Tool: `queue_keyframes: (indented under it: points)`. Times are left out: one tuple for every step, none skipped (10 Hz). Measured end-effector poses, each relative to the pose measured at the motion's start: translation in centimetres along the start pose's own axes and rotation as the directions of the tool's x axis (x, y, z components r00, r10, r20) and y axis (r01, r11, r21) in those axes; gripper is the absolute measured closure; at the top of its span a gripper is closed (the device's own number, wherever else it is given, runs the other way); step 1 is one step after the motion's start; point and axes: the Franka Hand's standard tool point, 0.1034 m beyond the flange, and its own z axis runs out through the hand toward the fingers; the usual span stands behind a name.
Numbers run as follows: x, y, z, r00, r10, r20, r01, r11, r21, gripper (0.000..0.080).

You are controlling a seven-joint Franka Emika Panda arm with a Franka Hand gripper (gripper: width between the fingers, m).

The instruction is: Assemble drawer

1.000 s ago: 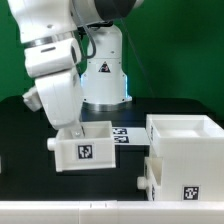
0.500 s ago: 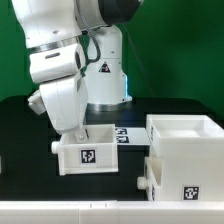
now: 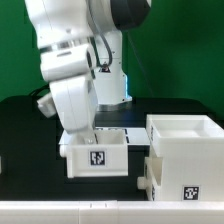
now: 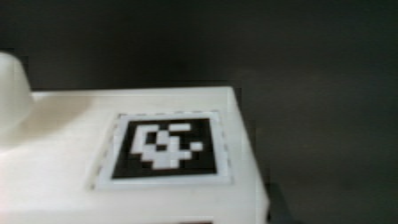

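Observation:
A small white drawer box (image 3: 97, 157) with a black tag on its front sits under my arm, left of centre in the exterior view. My gripper (image 3: 84, 134) reaches down onto the box's back wall. Its fingertips are hidden by the hand and the wall, and it appears shut on that wall. The larger white drawer housing (image 3: 185, 150), with a tag low on its front, stands at the exterior view's right, a small gap from the box. The wrist view shows a white panel (image 4: 178, 110) with a black tag (image 4: 166, 148) close up, and no fingers.
The marker board (image 3: 124, 133) lies on the black table behind the box, mostly hidden by it. The robot's white base (image 3: 112, 85) stands at the back. A green wall is behind it. A pale table edge runs along the front.
My arm and the small drawer box have moved together toward the exterior view's right, closing part of the gap to the housing. The housing has not moved.

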Motion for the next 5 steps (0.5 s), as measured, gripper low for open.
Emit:
queue_keyframes:
  points:
    - [0.7, 0.5, -0.1, 1.0, 0.014, 0.005, -0.014, 1.0, -0.005, 0.0759]
    - [1.4, 0.7, 0.1, 1.0, 0.017, 0.008, -0.017, 1.0, -0.004, 0.0759]
    - [2.0, 0.8, 0.2, 1.0, 0.012, 0.012, -0.012, 1.0, -0.002, 0.0759]
    - [2.6, 1.0, 0.2, 1.0, -0.003, 0.016, 0.003, 1.0, -0.004, 0.0759]
    - [3.0, 1.3, 0.1, 1.0, -0.016, 0.018, 0.016, 1.0, -0.006, 0.0759]
